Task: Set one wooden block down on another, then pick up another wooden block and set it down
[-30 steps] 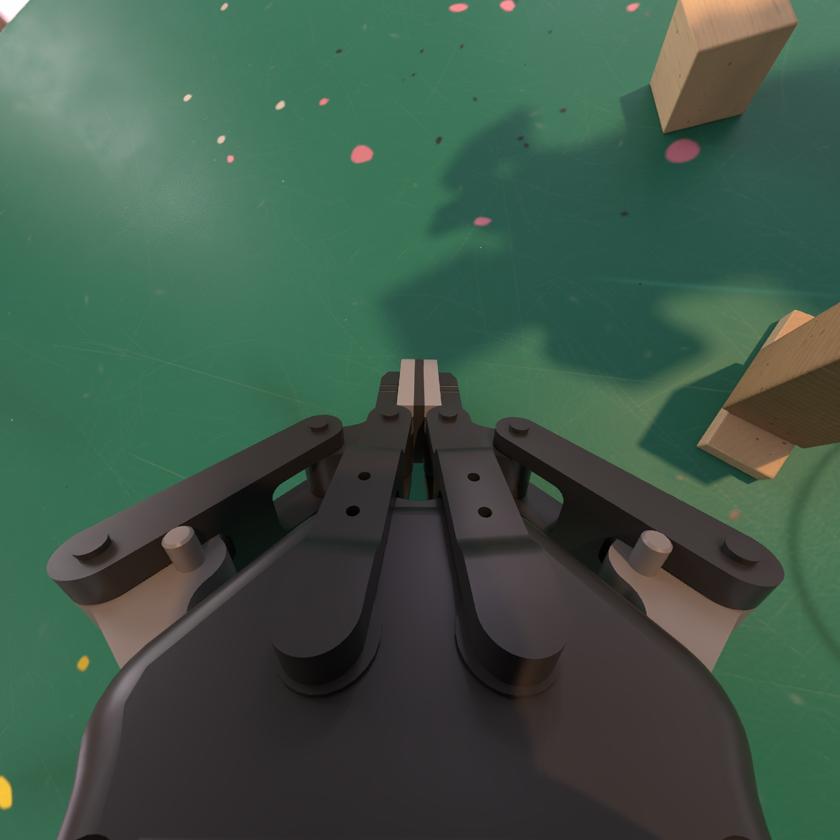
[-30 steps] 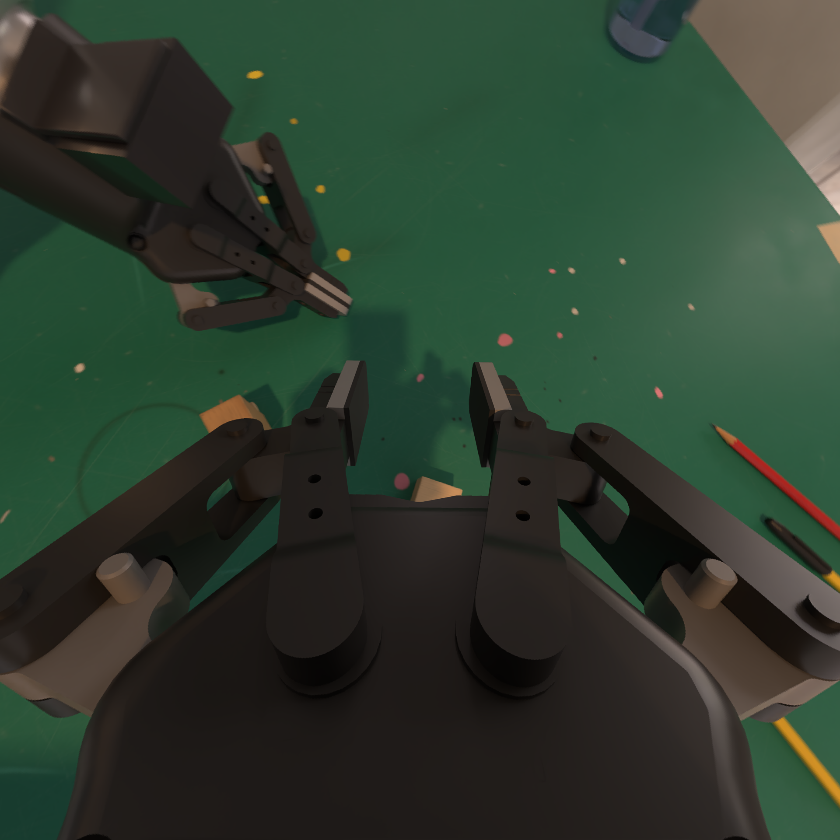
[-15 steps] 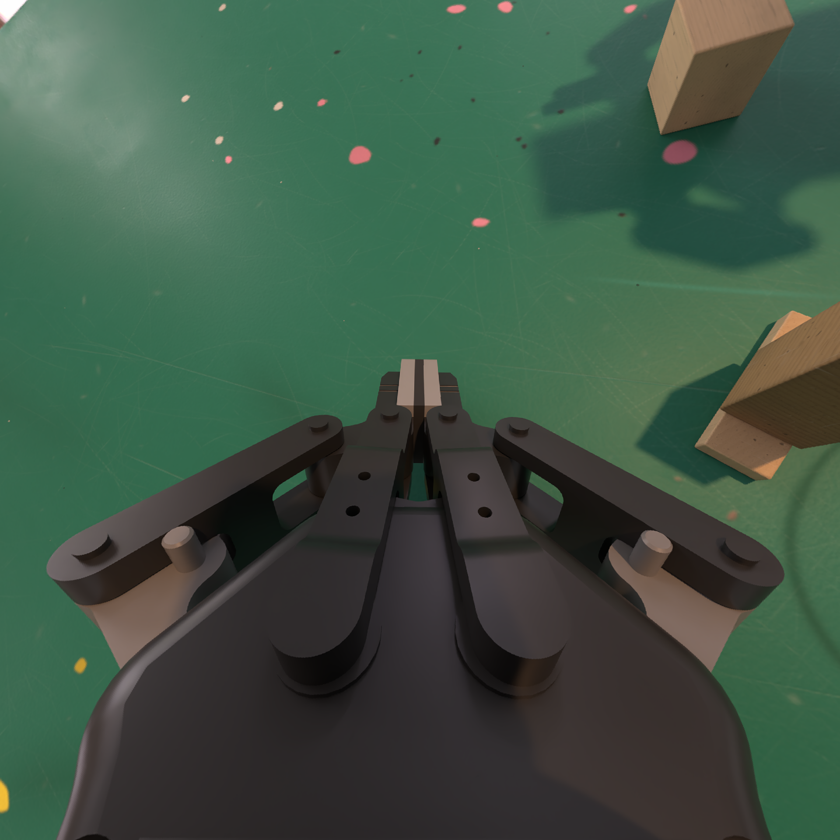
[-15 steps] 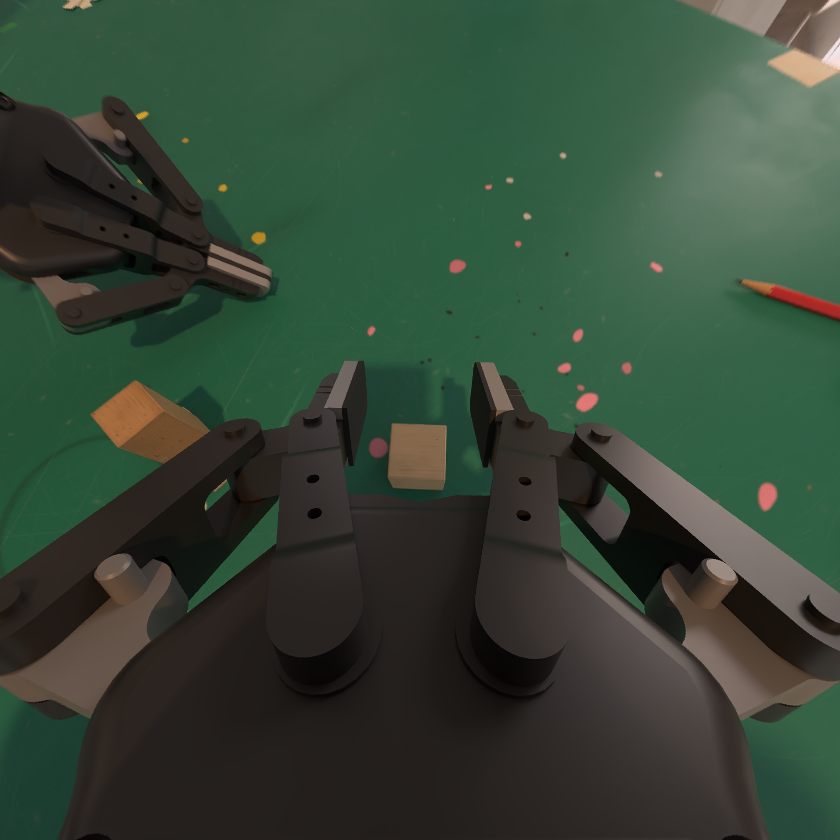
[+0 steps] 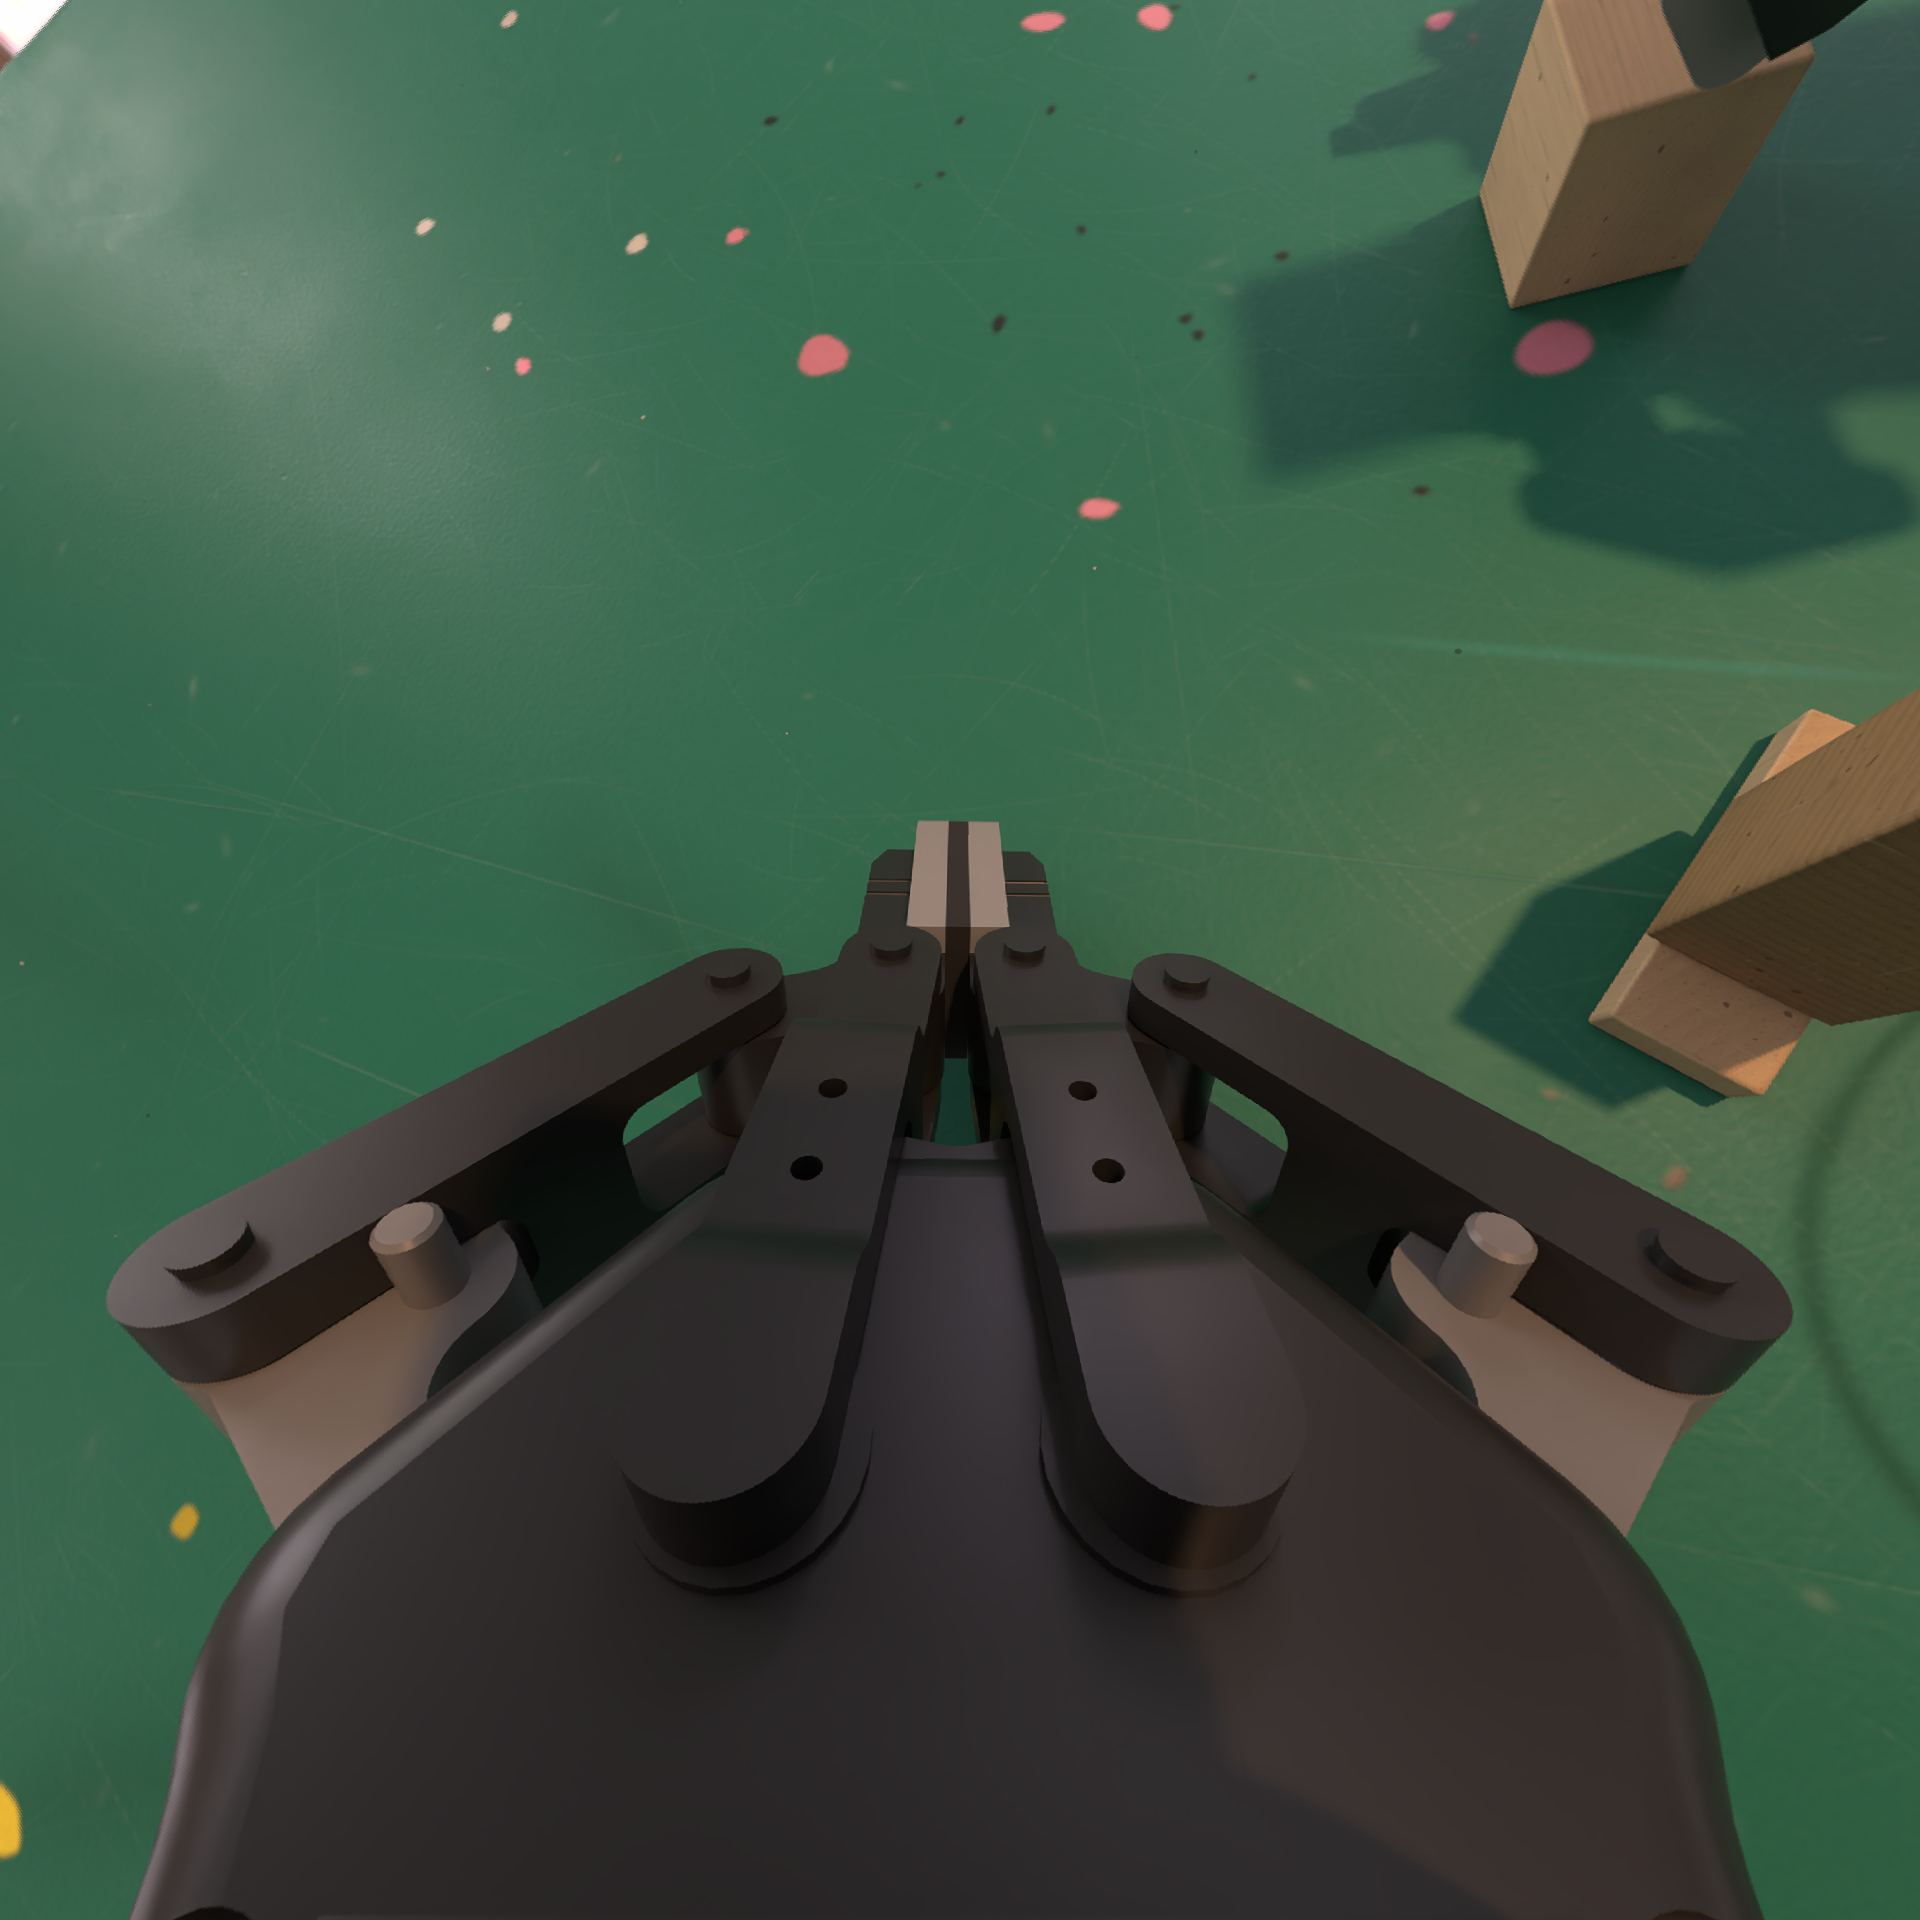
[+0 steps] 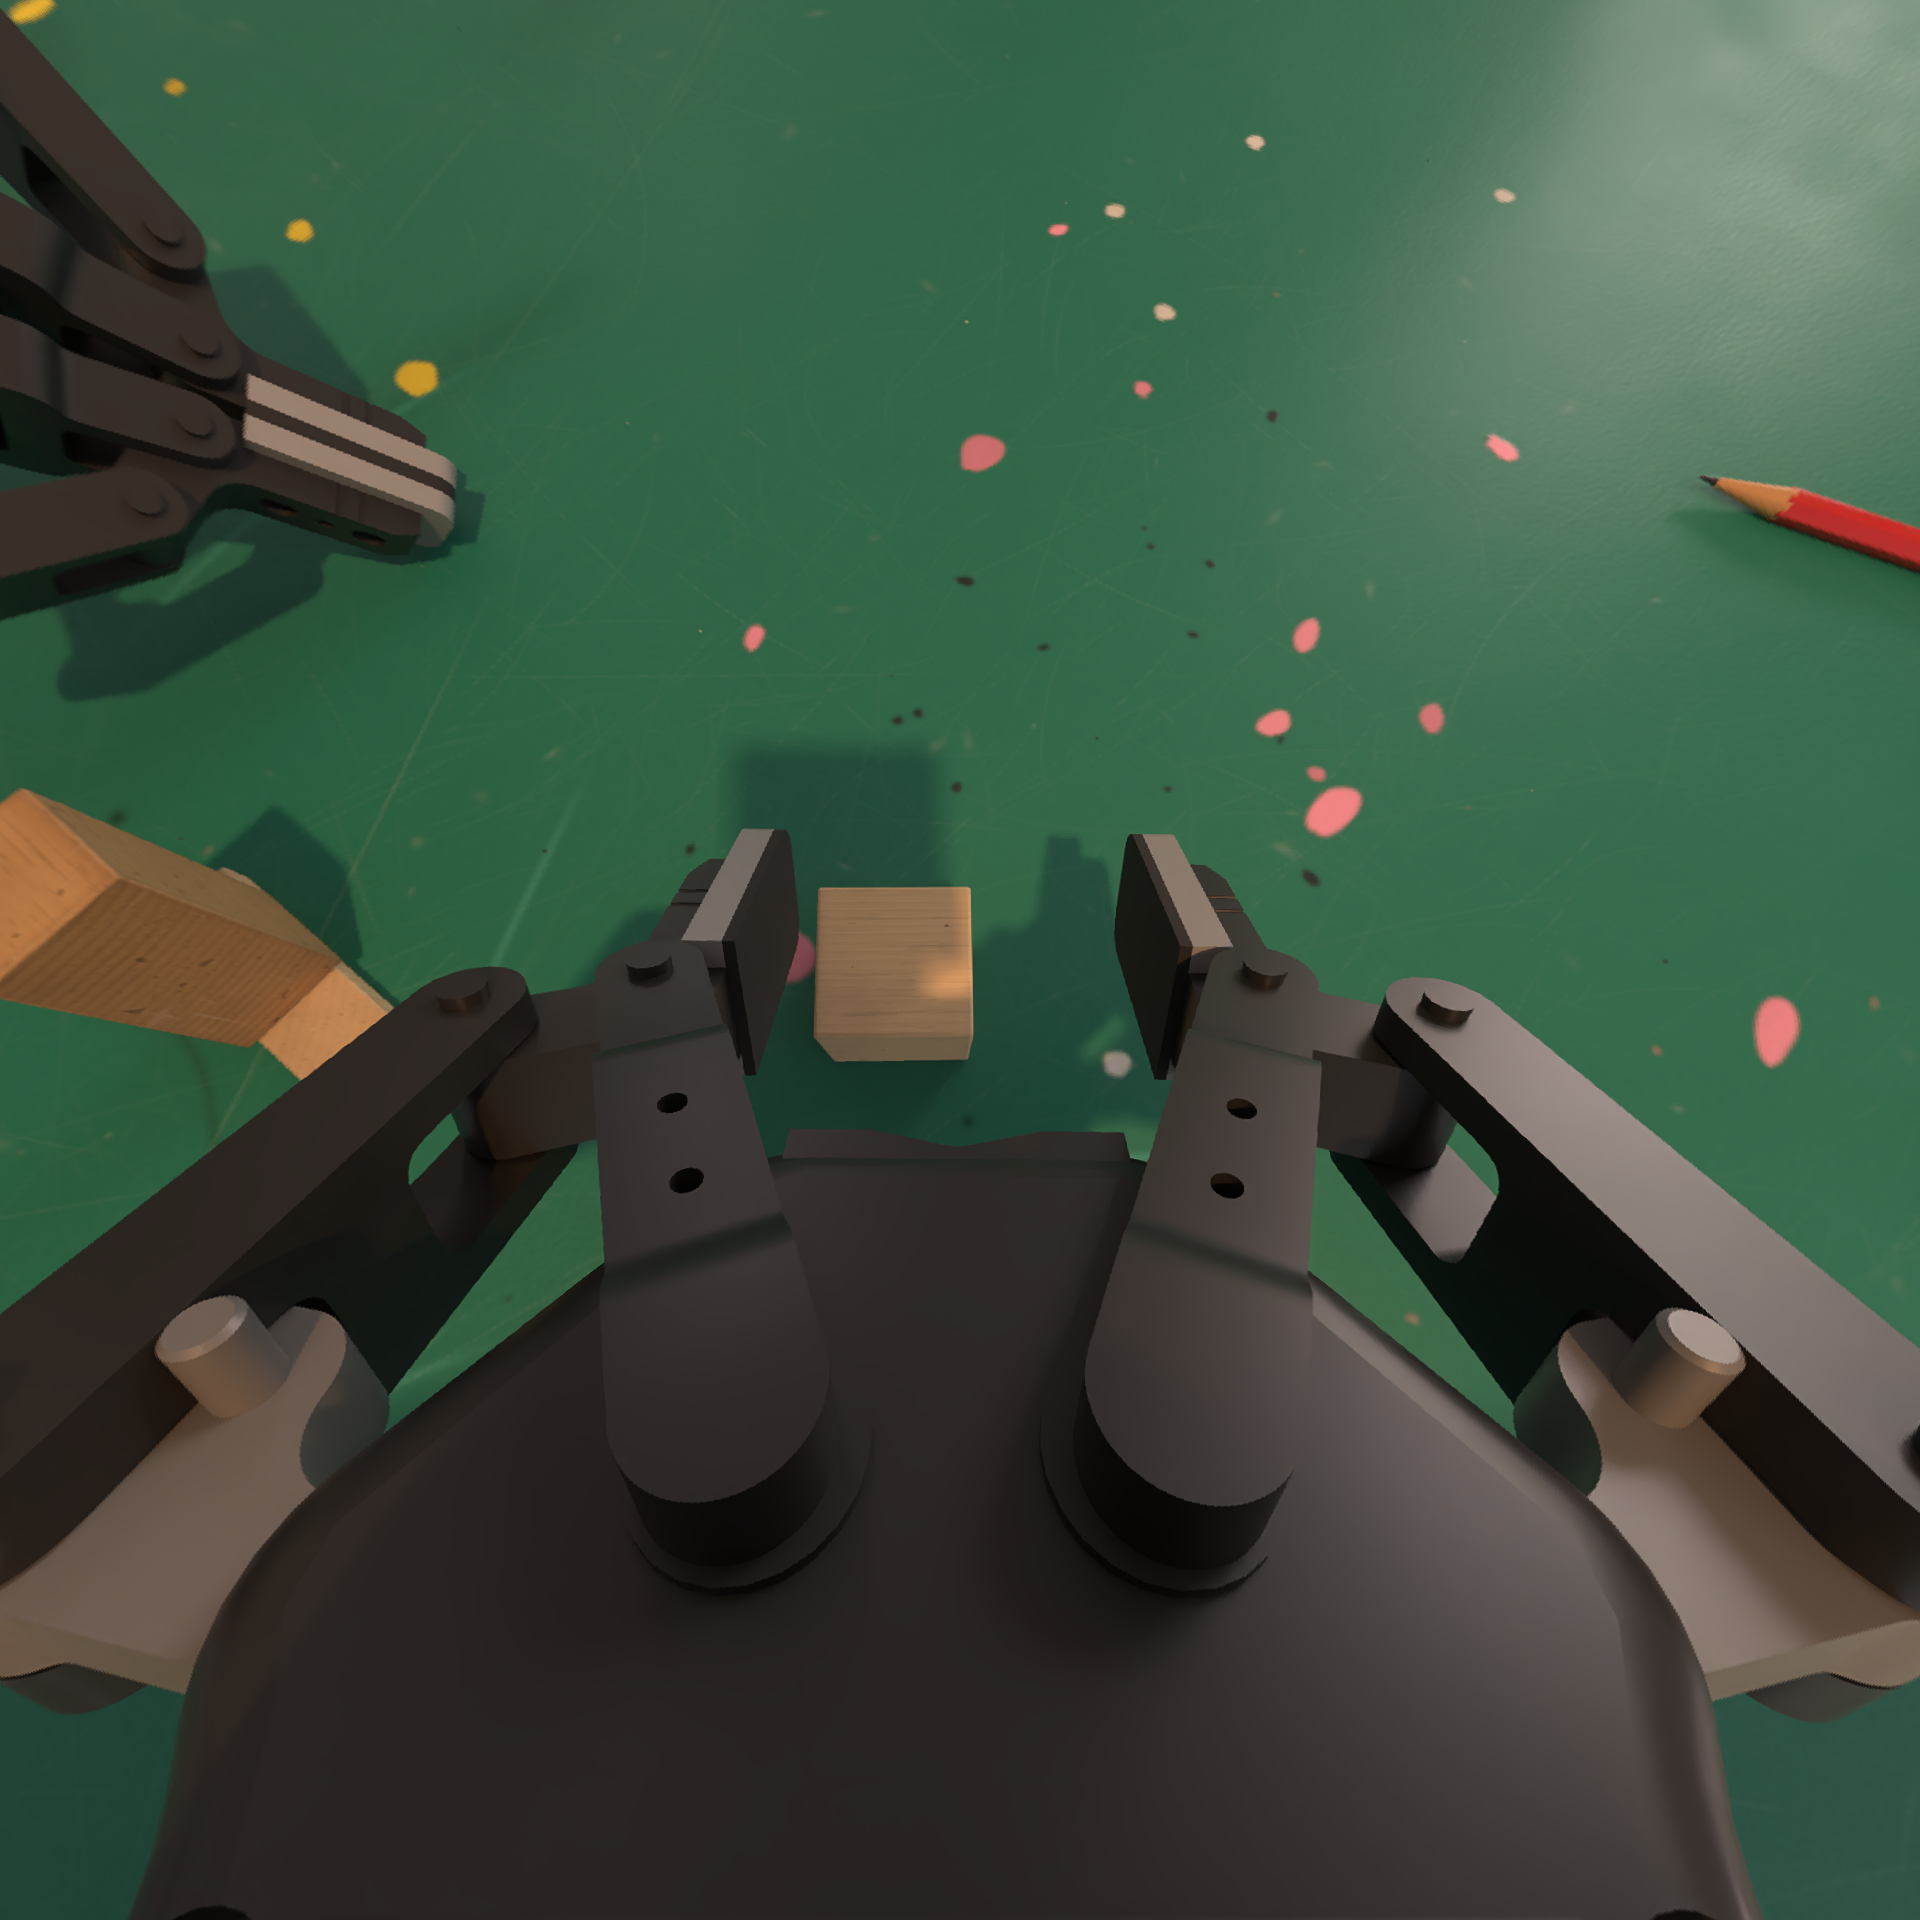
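My right gripper [image 6: 956, 904] is open above a single wooden block [image 6: 894, 971] that stands on the green mat. The block sits between the fingers, closer to the left one. The same block shows at the top right of the left wrist view [image 5: 1621, 156], with a dark part of the right gripper over its top. A stack of two wooden blocks [image 5: 1808, 904] lies at the right edge, the upper one askew on the lower; it also shows at the left of the right wrist view [image 6: 156, 935]. My left gripper [image 5: 958, 873] is shut and empty over bare mat.
A red pencil [image 6: 1829, 520] lies on the mat at the far right. The green mat [image 6: 935, 312] is flecked with pink, yellow and white paint spots. The left gripper [image 6: 353, 468] shows at the upper left of the right wrist view.
My right gripper has moved down toward the single block, which now sits larger between its open fingers. Its shadow has shifted right. The left gripper has not moved.
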Controlling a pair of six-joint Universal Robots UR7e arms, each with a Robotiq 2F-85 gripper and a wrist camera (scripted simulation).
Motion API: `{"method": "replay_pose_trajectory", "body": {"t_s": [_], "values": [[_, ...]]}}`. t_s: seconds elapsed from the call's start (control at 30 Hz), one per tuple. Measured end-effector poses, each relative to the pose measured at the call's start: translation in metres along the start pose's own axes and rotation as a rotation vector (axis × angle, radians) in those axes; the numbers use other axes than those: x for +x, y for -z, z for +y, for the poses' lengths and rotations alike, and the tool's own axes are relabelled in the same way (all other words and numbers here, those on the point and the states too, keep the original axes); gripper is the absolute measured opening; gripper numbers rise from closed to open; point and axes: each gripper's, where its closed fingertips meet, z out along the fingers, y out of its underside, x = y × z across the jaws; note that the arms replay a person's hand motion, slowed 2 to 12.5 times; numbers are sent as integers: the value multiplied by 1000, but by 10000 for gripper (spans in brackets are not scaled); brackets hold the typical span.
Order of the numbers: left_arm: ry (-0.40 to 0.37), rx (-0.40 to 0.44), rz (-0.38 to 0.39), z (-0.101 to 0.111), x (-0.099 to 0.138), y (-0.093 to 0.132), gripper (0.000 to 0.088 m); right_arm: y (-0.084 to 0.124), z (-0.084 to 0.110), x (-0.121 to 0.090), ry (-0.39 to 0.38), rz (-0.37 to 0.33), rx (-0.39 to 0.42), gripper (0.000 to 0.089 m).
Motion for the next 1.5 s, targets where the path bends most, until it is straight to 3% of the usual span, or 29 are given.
{"method": "replay_pose_trajectory", "body": {"t_s": [0.23, 0.73, 1.5], "values": [[-4, 0, -4, 0, 0, 0, 0, -3, 4, -1, 35, 42, -29, 540], [0, 0, 0, 0, 0, 0, 0, -8, 12, -7, 10, 0, -75, 434], [-1, 0, -1, 0, 0, 0, 0, -8, 14, -9, 8, -14, -95, 422]]}}
